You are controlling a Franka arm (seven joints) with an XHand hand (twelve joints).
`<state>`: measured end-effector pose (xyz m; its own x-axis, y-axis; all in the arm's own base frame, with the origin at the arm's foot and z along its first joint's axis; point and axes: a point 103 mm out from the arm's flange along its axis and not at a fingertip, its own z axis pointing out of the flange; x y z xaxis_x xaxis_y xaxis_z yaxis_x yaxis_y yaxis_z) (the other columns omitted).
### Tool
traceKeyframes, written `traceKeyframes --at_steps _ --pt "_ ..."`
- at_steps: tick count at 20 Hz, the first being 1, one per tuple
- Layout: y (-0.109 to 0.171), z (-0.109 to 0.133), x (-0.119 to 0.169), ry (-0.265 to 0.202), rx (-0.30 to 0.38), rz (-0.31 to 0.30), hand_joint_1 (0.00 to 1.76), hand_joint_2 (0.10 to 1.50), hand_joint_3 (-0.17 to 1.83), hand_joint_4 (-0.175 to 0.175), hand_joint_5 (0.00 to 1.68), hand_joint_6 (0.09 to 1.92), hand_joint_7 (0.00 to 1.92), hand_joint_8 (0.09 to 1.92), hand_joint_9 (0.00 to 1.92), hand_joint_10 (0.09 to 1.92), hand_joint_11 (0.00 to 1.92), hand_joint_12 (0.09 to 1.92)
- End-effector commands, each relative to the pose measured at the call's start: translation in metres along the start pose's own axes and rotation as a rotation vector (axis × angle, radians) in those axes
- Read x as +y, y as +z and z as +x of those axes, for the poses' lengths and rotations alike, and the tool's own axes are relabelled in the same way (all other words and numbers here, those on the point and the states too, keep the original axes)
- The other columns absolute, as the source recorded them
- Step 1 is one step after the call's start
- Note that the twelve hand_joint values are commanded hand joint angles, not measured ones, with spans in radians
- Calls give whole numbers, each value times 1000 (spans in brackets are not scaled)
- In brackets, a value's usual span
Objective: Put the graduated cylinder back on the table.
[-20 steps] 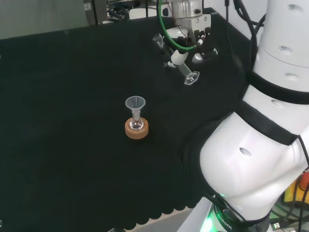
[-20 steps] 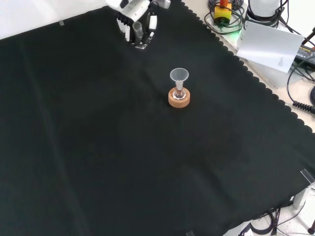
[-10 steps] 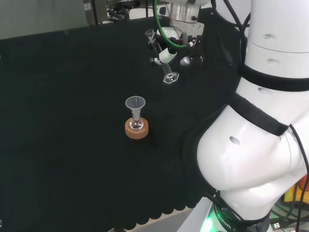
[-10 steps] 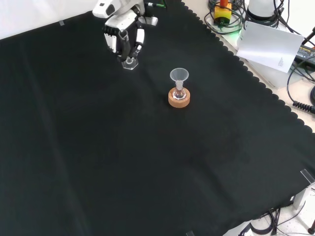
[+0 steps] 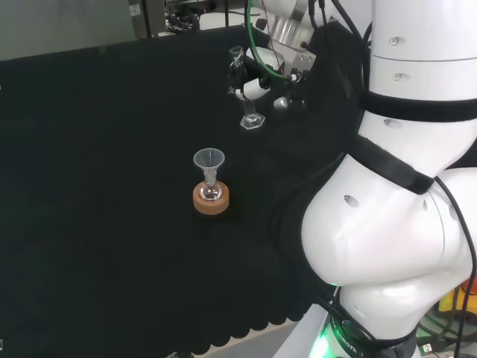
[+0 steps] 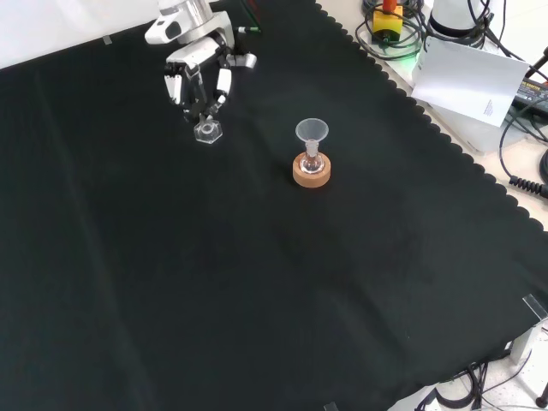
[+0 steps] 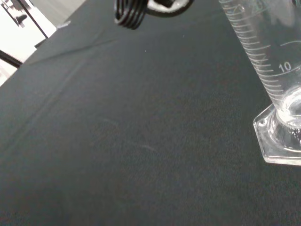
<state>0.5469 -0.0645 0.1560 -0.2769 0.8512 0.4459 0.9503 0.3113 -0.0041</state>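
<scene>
Graduated cylinder (image 5: 248, 101) | upright in robot hand (image 5: 262, 78) | fingers curled round it | base seemingly near cloth (image 6: 257, 274)

One graduated cylinder (image 5: 247, 97), one funnel (image 5: 209, 159) (clear plastic), one small flask (image 5: 211, 191), one cork ring (image 5: 211, 200).
</scene>
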Motion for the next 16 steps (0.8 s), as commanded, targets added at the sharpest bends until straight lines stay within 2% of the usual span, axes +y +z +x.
traceKeyframes --at_steps 1,16 --pt "12 -15 19 -22 30 -47 1139 903 512 -175 938 1174 1320 157 1447 87 1300 676" --pt "41 -26 43 -38 112 -67 1137 908 510 -175 930 1185 1283 149 1414 87 1282 679"
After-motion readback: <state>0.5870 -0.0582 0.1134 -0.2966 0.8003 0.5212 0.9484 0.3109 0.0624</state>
